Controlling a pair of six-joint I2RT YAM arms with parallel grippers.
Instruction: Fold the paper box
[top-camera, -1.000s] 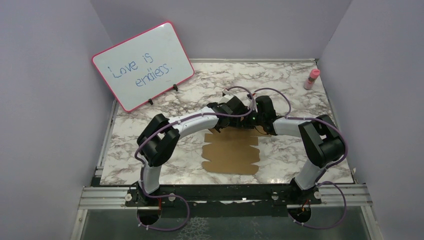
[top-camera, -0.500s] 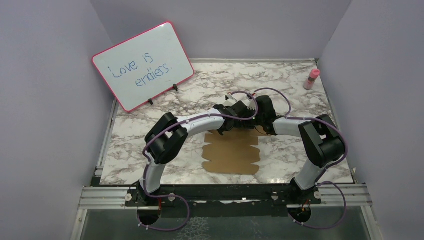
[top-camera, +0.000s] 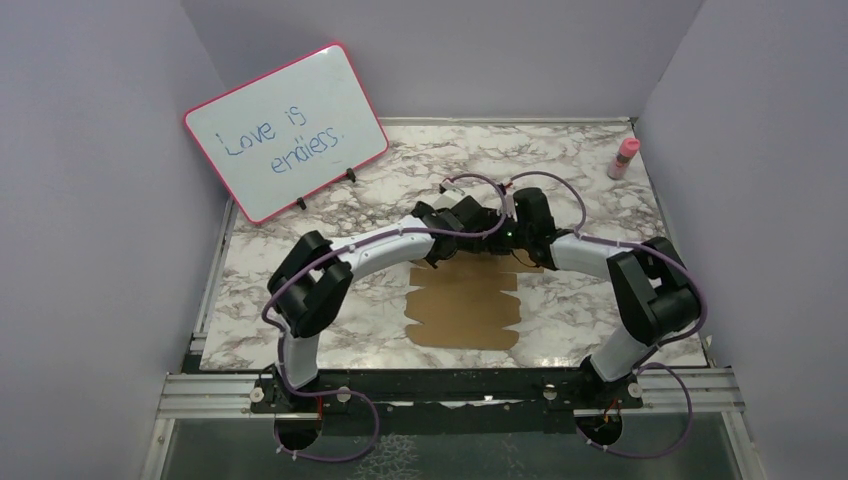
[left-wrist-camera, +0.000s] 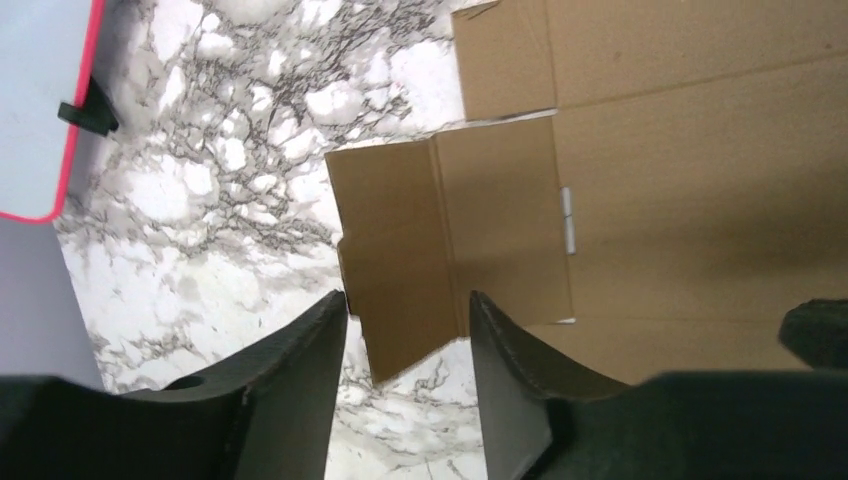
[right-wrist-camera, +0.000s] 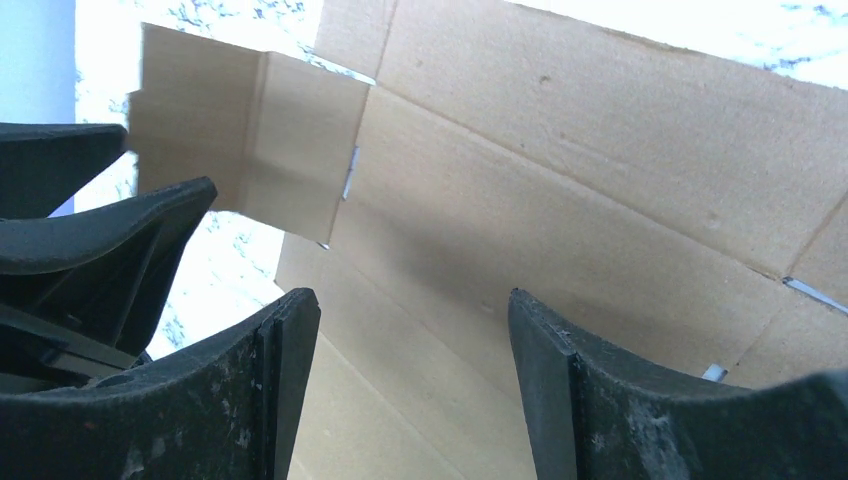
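Observation:
The paper box (top-camera: 465, 308) is a flat brown die-cut sheet lying on the marble table, near the middle. My left gripper (top-camera: 440, 252) is at its far left corner and is open. In the left wrist view a notched side flap (left-wrist-camera: 400, 250) reaches between the open fingers (left-wrist-camera: 300, 370), with the gripper (left-wrist-camera: 408, 308) astride its corner. My right gripper (top-camera: 512, 250) hovers over the sheet's far edge. In the right wrist view it (right-wrist-camera: 410, 305) is open and empty just above the cardboard (right-wrist-camera: 600, 170), with the left fingers (right-wrist-camera: 110, 235) beside the same flap (right-wrist-camera: 250, 140).
A pink-framed whiteboard (top-camera: 287, 130) stands at the back left; its edge shows in the left wrist view (left-wrist-camera: 30, 100). A pink bottle (top-camera: 624, 158) stands at the back right corner. Lilac walls close in three sides of the table (top-camera: 300, 300).
The left arm's elbow swung right and then back left, and its wrist shifted slightly at the sheet's far left corner. The right arm has moved slightly and the sheet has stayed put.

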